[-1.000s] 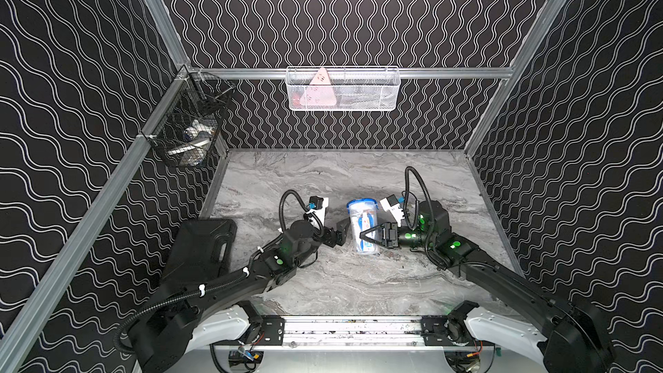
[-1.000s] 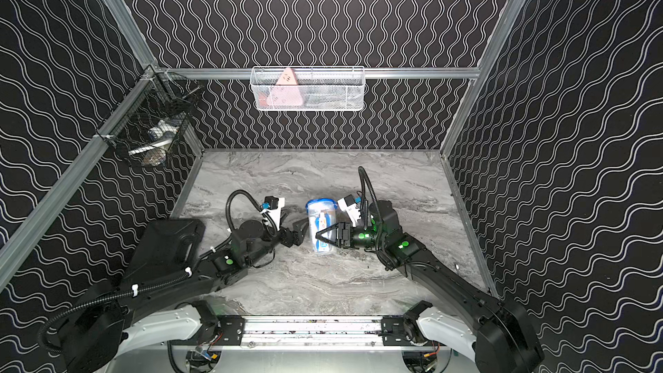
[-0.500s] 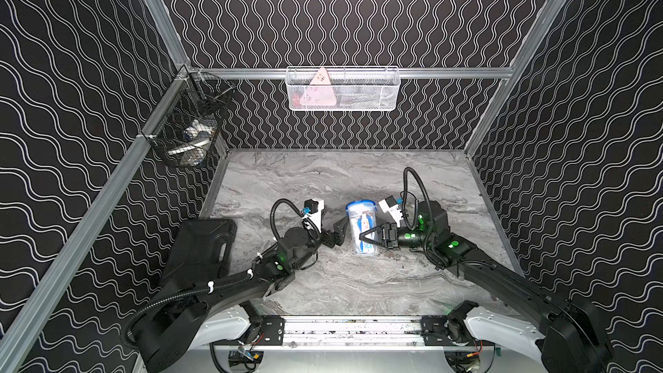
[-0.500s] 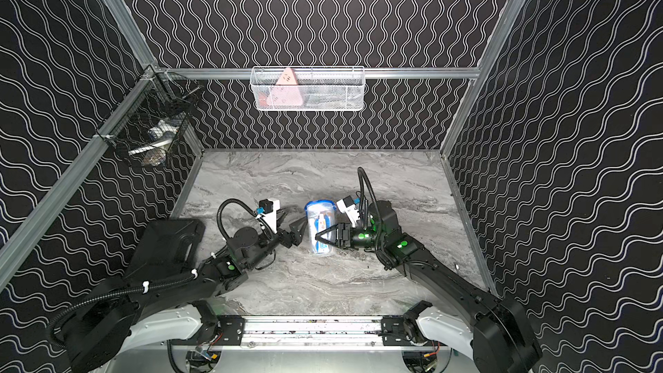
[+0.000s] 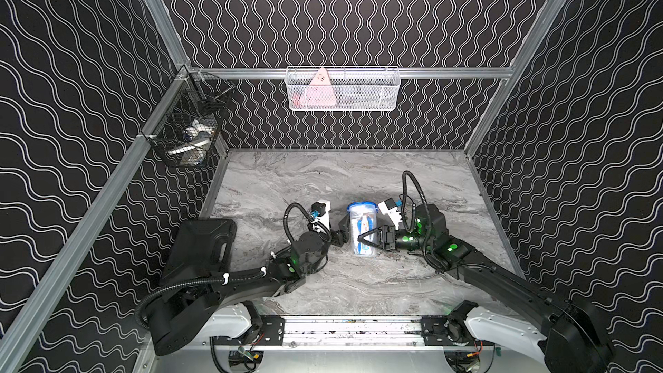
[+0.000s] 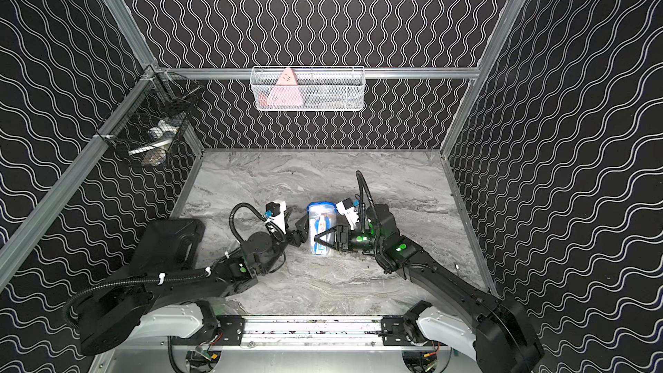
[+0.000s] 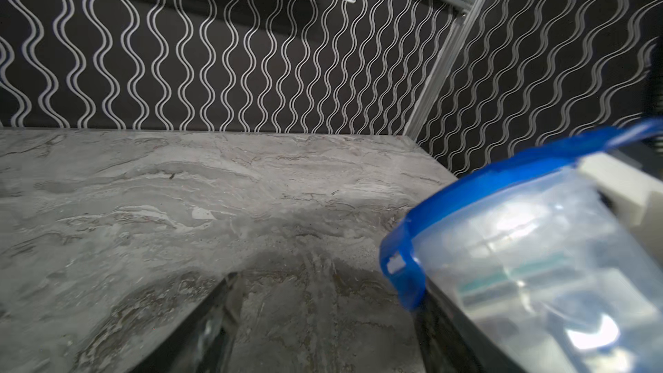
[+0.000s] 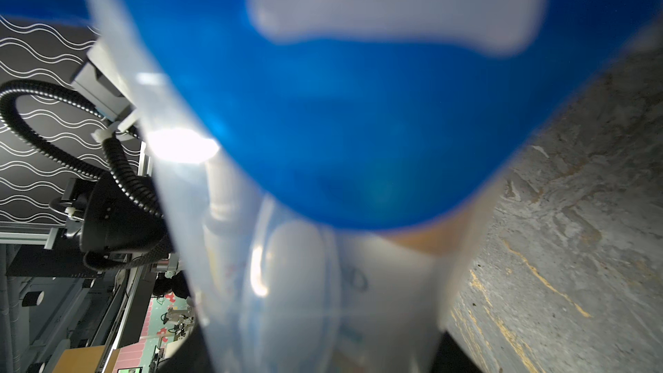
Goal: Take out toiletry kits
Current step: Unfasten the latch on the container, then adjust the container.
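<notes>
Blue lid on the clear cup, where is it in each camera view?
Top view: blue lid caps the clear cup, near the middle of the marble table.
Top view: blue lid, same place.
Left wrist: blue lid close up, on the clear cup.
Right wrist: blue lid fills much of the picture, blurred.
Shared landmark: the marble table.

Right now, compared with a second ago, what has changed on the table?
The left gripper has closed a little near the lid end of the clear cup; its fingers stand apart beside it. Unchanged: the right gripper holds the cup lying on the table, blue lid on.
</notes>
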Motion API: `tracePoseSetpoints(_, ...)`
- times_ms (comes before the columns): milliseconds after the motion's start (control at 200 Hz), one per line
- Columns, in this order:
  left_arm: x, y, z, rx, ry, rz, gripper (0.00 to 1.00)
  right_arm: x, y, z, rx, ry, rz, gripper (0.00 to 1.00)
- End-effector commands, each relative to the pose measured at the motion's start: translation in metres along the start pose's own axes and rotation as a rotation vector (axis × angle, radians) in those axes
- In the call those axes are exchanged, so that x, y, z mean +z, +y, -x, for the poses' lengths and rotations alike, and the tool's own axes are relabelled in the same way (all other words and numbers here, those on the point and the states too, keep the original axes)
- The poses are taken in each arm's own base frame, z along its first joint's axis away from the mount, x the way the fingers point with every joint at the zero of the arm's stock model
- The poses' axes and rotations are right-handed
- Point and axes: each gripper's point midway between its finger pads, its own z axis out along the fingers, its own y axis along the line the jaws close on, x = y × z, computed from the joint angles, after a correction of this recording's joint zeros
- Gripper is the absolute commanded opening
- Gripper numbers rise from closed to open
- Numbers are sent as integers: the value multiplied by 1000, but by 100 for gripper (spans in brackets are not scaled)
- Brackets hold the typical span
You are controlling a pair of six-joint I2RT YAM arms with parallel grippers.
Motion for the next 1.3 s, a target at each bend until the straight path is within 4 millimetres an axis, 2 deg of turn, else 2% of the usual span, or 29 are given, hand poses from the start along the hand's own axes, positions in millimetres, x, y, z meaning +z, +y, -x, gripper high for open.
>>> tracePoseSetpoints(0,2,21,23,-10,-93,166,71,-2,18,-11,-57,51,80,0)
tracePoseSetpoints(240,3,37,21,22,-86,272,68,-4,13,-12,-53,34,58,0)
tracePoseSetpoints(405,-3,57,22,19,-67,361,74,-4,8,-11,-61,30,28,0)
tracePoseSetpoints(525,-8,94,19,-30,7,456,79,-4,-4,-13,-62,39,-29,0)
tracePoseSetpoints(640,-12,95,17,-8,41,440,83,-8,-22,-11,-79,7,-132,0)
tracePoseSetpoints(781,-15,79,13,-45,108,339,84,-20,-58,-3,-118,-55,-349,0)
tracePoseSetpoints(871,-17,64,13,-71,152,256,85,-23,-70,1,-157,-77,-421,0)
tracePoseSetpoints(926,-18,54,12,-97,189,203,87,-26,-81,5,-184,-103,-486,0)
tracePoseSetpoints(976,-17,35,12,-110,230,106,88,-27,-89,9,-204,-141,-547,0)
tracePoseSetpoints(1076,-18,4,8,-169,319,-41,92,-28,-96,19,-286,-239,-647,0)
tracePoseSetpoints(1141,-19,-14,6,-214,379,-127,98,-28,-93,25,-344,-299,-697,0)
tracePoseSetpoints(1246,-18,-52,7,-304,467,-308,99,-26,-85,29,-412,-352,-725,0)
tracePoseSetpoints(1296,-16,-64,5,-342,521,-341,99,-28,-80,31,-442,-382,-747,0)
